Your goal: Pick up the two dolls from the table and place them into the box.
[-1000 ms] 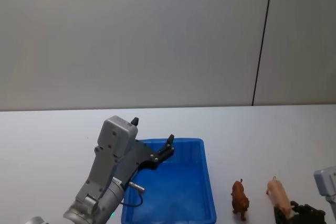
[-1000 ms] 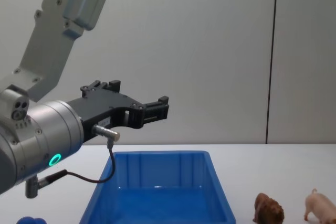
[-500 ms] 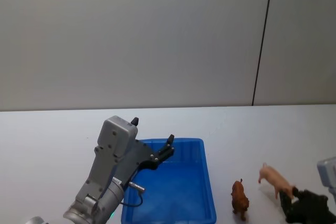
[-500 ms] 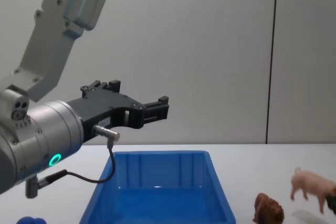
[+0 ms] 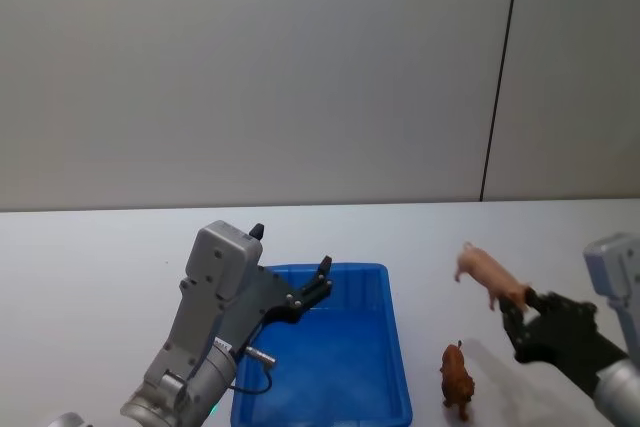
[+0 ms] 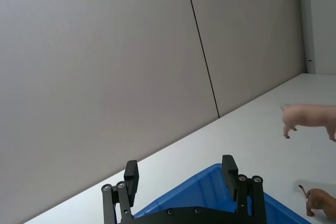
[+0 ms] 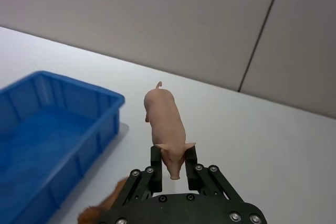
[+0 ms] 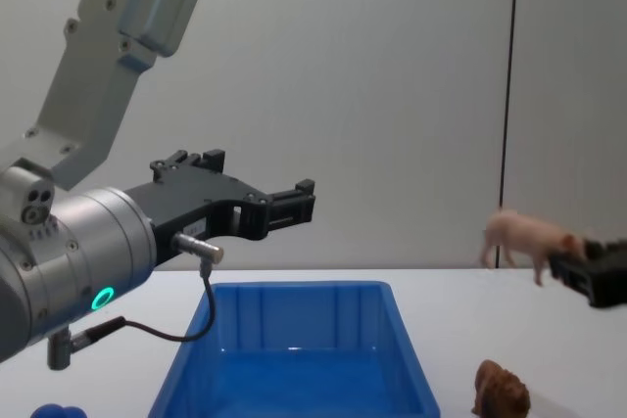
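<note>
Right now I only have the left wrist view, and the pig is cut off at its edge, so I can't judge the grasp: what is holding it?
Observer: The right hand is shut on the pig at its head, with the body sticking out ahead.
Operator: Is it over the box yet?
Observer: No. In the head view it hangs right of the box, above the table.
Operator: And the brown doll?
Observer: The brown doll stands upright on the table beside the box's right wall, not touching it.

Silver-grey left arm [image 8: 93, 232], green ring light [image 8: 102, 297], black cable [image 8: 162, 332], black left tool [image 6: 179, 171].
</note>
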You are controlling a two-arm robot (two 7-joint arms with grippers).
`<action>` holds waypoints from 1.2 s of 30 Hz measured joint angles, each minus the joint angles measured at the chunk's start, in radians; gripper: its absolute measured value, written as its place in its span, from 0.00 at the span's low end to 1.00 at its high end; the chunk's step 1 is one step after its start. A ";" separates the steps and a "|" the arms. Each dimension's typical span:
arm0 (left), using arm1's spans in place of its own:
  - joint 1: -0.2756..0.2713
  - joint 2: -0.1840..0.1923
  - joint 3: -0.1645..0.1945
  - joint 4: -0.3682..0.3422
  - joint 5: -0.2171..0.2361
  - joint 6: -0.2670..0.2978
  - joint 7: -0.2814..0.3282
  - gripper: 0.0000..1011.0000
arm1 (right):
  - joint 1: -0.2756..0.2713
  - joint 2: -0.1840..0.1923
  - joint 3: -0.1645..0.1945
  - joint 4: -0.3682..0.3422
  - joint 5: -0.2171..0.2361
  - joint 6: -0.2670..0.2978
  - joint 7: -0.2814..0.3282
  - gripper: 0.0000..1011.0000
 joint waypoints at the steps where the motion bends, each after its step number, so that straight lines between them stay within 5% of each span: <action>1: 0.000 0.000 0.000 0.000 0.000 0.000 0.000 0.99 | 0.006 -0.002 -0.001 -0.002 -0.003 0.003 0.008 0.24; 12: 0.000 0.000 0.000 0.000 0.000 0.000 0.000 0.99 | 0.102 -0.053 -0.037 0.019 -0.051 0.079 0.140 0.24; 27: 0.000 0.000 0.000 0.000 0.000 0.000 0.000 0.99 | 0.192 -0.133 -0.109 0.136 -0.127 0.149 0.260 0.24; 36: 0.000 0.000 0.000 0.000 0.000 0.000 0.000 0.99 | 0.208 -0.158 -0.141 0.167 -0.146 0.128 0.300 0.50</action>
